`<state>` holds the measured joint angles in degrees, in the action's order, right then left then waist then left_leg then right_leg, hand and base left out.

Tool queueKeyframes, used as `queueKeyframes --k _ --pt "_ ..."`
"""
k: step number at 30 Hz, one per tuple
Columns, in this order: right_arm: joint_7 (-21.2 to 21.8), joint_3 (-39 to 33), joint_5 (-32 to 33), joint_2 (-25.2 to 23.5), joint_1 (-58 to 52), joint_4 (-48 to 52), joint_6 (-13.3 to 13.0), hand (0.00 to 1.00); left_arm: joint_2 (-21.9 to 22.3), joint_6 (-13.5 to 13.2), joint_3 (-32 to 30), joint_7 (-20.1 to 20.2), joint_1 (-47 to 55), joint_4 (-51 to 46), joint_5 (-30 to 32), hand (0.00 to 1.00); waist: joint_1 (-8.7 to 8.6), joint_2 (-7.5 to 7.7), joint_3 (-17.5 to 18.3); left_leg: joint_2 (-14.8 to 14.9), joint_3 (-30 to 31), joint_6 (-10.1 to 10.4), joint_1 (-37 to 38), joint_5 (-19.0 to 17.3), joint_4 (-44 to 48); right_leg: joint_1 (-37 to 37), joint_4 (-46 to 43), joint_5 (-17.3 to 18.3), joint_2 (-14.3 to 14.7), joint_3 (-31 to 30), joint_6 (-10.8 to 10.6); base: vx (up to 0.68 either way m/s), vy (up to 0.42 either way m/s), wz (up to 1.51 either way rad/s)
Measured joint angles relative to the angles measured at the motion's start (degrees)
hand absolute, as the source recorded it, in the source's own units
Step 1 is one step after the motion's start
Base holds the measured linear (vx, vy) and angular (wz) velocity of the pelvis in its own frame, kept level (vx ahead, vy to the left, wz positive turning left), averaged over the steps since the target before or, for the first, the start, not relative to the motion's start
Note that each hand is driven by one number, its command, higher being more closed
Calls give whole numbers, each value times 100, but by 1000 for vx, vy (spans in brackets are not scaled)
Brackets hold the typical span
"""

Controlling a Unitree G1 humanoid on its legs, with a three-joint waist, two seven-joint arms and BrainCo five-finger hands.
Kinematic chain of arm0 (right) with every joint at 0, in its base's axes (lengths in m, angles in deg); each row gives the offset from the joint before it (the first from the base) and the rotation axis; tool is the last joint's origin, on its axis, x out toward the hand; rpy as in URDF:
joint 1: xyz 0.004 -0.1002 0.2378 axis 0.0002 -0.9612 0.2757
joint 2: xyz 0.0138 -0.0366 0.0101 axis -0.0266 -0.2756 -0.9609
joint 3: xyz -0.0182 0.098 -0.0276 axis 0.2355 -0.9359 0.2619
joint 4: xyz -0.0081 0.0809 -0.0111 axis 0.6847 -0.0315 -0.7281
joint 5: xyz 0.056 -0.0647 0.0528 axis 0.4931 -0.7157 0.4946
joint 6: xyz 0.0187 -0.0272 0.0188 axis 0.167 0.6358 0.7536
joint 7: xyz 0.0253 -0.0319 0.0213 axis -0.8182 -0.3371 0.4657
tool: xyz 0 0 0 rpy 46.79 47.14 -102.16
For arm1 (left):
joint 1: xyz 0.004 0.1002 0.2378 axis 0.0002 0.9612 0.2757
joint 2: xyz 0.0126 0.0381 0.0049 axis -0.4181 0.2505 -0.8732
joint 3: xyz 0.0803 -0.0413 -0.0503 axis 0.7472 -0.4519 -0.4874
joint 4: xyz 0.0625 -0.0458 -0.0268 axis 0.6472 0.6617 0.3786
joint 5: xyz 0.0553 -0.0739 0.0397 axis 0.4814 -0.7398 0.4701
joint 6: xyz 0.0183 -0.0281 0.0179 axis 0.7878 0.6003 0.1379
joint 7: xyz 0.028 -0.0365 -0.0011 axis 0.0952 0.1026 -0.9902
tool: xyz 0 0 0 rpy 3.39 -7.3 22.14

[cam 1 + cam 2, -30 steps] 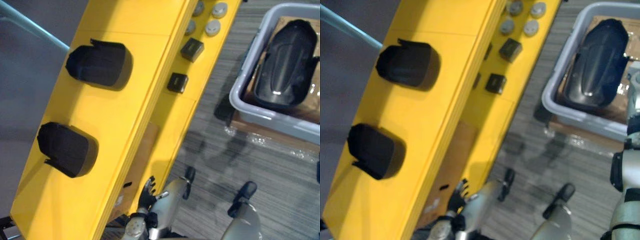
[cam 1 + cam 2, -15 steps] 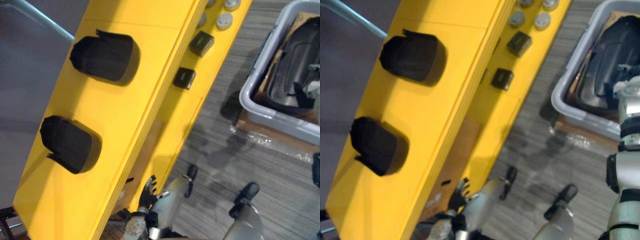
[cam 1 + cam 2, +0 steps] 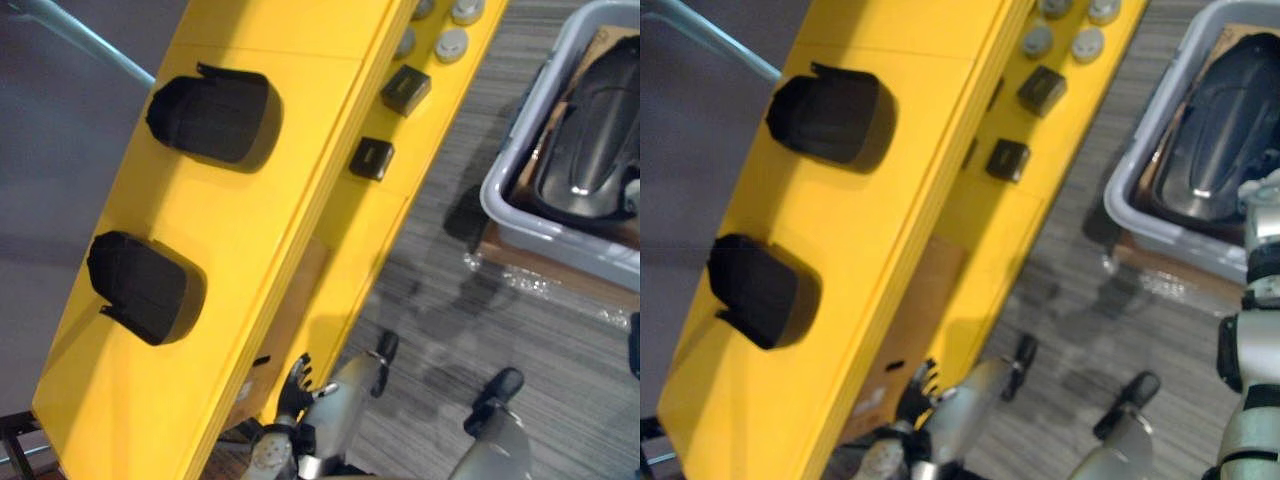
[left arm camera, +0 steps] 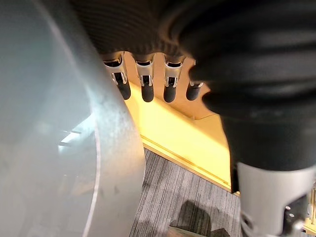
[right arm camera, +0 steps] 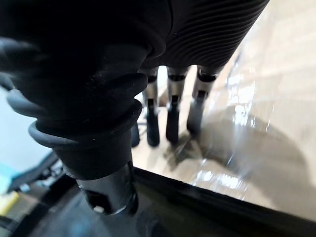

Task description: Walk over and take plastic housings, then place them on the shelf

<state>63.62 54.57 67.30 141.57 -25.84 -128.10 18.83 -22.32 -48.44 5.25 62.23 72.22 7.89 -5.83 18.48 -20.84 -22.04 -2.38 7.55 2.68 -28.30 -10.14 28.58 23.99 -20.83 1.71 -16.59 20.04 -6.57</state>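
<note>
Yellow shelf (image 3: 250, 250) top has 2 black housings (image 3: 212, 118) lying apart, and I count a 3rd housing (image 3: 590, 140) in the grey bin (image 3: 530, 225) on the floor. Lower ledge: 4 small black boxes (image 3: 406, 90), 4 grey discs (image 3: 1087, 43). Left hand (image 3: 297, 385) by the shelf's edge, right hand (image 5: 172, 116) by the bin, both loose-fingered and empty.
</note>
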Motion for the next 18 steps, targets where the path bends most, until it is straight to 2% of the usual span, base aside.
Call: queueKeyframes --k 5,6,9,12,15,18 --pt "241 201 -583 -25 1 -178 420 100 1 -30 60 -10 -49 71 0 0 17 -31 24 -25 7 0 5 0 5 12 -84 48 -37 1 -5 -5 15 2" --pt "355 220 -900 -61 0 -223 602 100 2 -60 61 -16 -50 71 4 0 20 -31 24 -27 11 0 5 1 4 13 -98 56 -42 3 -7 0 0 0" --pt "539 225 -1485 -69 1 -393 861 100 3 -123 60 -24 -52 34 48 0 28 -27 22 -41 53 0 6 2 5 3 -159 81 -56 31 -8 2 18 7" --pt "533 203 -1697 -63 -1 -518 851 100 -4 -118 53 -124 -24 -93 81 0 14 -20 16 -52 143 1 11 4 10 -59 -172 107 -59 120 -3 8 10 13" --pt "325 40 -1687 -73 -21 -783 559 100 0 -154 50 -239 0 -436 101 0 -20 13 -10 -51 248 7 75 8 15 -209 -154 113 -46 237 4 17 11 18" --pt "89 -86 -1693 -127 -47 -908 250 100 0 -249 -111 -253 3 -1085 262 0 -66 110 -86 -50 276 7 176 8 10 -353 -120 114 -37 292 6 2 20 5"
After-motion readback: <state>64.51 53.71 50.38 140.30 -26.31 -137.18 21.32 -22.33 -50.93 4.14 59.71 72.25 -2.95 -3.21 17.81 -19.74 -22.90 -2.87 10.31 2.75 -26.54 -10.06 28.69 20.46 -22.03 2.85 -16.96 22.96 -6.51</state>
